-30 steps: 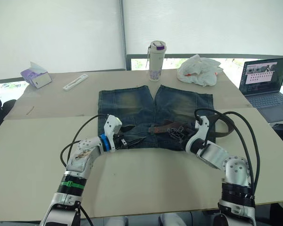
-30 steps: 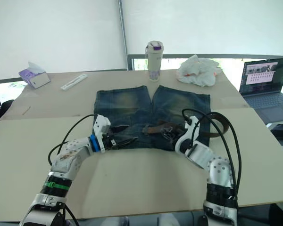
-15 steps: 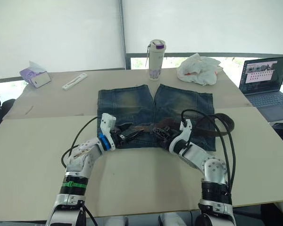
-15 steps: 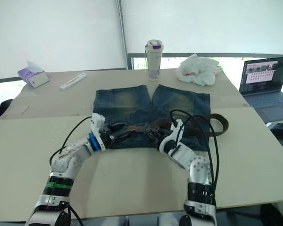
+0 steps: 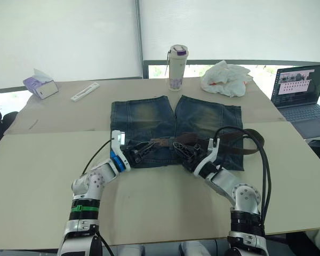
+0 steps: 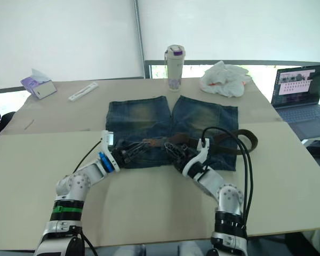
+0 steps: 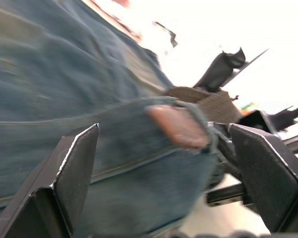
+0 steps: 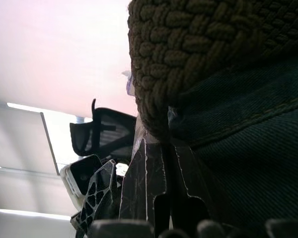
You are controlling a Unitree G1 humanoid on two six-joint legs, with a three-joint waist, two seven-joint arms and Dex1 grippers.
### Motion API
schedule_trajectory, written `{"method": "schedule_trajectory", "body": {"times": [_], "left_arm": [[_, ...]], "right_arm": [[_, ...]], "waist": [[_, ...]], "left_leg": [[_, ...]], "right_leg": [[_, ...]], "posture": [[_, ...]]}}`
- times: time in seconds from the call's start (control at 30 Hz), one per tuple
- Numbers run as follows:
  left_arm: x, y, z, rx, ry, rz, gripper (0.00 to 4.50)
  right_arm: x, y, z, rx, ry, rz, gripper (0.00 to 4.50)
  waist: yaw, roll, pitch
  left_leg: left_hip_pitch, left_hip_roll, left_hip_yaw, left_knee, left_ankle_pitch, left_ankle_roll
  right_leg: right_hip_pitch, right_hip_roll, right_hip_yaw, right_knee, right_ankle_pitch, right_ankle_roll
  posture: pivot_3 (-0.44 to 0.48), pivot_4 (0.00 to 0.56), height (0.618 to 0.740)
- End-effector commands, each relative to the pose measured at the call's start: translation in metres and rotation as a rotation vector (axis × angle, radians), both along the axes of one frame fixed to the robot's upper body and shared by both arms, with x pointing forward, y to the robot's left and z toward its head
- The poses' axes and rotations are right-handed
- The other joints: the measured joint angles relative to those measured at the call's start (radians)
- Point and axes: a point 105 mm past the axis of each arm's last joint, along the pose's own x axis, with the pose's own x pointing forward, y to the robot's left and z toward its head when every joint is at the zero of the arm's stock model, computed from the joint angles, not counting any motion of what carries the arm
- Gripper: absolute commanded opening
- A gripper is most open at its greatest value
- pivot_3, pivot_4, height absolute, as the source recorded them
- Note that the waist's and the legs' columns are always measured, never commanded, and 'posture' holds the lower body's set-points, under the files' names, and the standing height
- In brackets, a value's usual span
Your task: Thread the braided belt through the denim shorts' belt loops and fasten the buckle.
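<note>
The denim shorts (image 5: pixel 149 120) lie flat on the table, waistband toward me. The braided belt (image 5: pixel 162 142) runs dark brown along the waistband and curls into a loop (image 5: pixel 254 143) past the right hip. My left gripper (image 5: pixel 138 151) is open at the left part of the waistband. In the left wrist view its fingers (image 7: pixel 74 166) straddle denim, with the belt's tapered tip (image 7: pixel 176 126) poking out of a denim fold. My right gripper (image 5: pixel 185 153) sits mid-waistband, shut on the braided belt (image 8: pixel 203 44). The buckle is hidden, and I cannot pick out separate belt loops.
A white bottle with a purple lid (image 5: pixel 177 66) stands behind the shorts, with a white plastic bag (image 5: pixel 226 79) to its right. An open laptop (image 5: pixel 303 95) sits at the far right. A tissue box (image 5: pixel 40 86) and a flat white strip (image 5: pixel 85 92) lie at the back left.
My right gripper slid left along the waistband from the right hip to the middle, drawing the belt leftward. My left gripper stayed at the left part of the waistband.
</note>
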Motion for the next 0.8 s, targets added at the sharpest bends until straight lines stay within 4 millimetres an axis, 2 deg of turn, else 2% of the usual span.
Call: {"method": "schedule_trajectory", "body": {"times": [0.03, 0.13, 0.23, 0.47, 0.63, 0.7, 0.8], "left_arm": [[0.003, -0.001, 0.015, -0.010, -0.048, -0.003, 4.39], [0.002, -0.004, 0.016, -0.019, -0.048, -0.015, 4.39], [0.003, -0.005, 0.016, -0.026, -0.046, -0.019, 3.61], [-0.002, -0.012, 0.015, -0.026, -0.037, -0.051, 0.16], [-0.001, -0.014, 0.014, -0.019, -0.036, -0.040, 0.07], [0.000, -0.013, 0.014, -0.022, -0.036, -0.032, 0.00], [0.004, -0.010, 0.015, -0.009, -0.043, -0.003, 0.00]], "right_arm": [[-0.002, 0.002, 0.017, 0.010, -0.082, 0.006, 0.00], [-0.003, 0.001, 0.016, 0.002, -0.082, 0.001, 0.00], [-0.003, 0.000, 0.014, -0.014, -0.082, -0.002, 0.00], [-0.002, -0.002, 0.014, -0.022, -0.090, -0.018, 0.00], [-0.002, -0.004, 0.013, -0.058, -0.110, -0.025, 0.00], [-0.001, -0.008, 0.008, -0.103, -0.109, -0.046, 0.75], [-0.013, -0.015, 0.010, -0.169, -0.177, 0.009, 1.74]], "waist": [[-0.002, 0.000, 0.000], [-0.002, 0.000, 0.000], [0.001, 0.000, 0.000], [0.003, 0.000, 0.000], [0.003, 0.000, 0.000], [0.003, 0.000, 0.000], [0.004, 0.000, 0.000]], "left_leg": [[0.000, 0.001, 0.000, 0.000, 0.000, 0.000], [0.001, 0.002, 0.001, -0.001, 0.000, 0.000], [0.000, 0.001, 0.001, -0.001, 0.000, 0.000], [0.000, 0.001, 0.001, 0.000, 0.000, 0.000], [0.000, 0.001, 0.001, 0.000, 0.000, 0.000], [0.000, 0.001, 0.001, 0.000, 0.000, 0.000], [0.000, 0.001, 0.001, 0.000, 0.000, 0.000]], "right_leg": [[0.000, 0.001, 0.000, 0.000, 0.001, -0.001], [0.000, 0.003, 0.000, 0.000, 0.001, -0.001], [-0.001, 0.003, -0.001, 0.000, 0.001, -0.001], [-0.001, 0.002, -0.001, 0.000, 0.001, -0.001], [-0.001, 0.002, -0.001, 0.000, 0.001, -0.001], [-0.001, 0.002, -0.001, 0.000, 0.001, -0.001], [-0.001, 0.002, -0.001, 0.000, 0.001, -0.001]], "posture": [[0.000, 0.150, 0.740], [0.000, 0.150, 0.740], [0.000, 0.150, 0.740], [0.000, 0.150, 0.740], [0.000, 0.150, 0.740], [0.000, 0.150, 0.740], [0.000, 0.150, 0.740]]}}
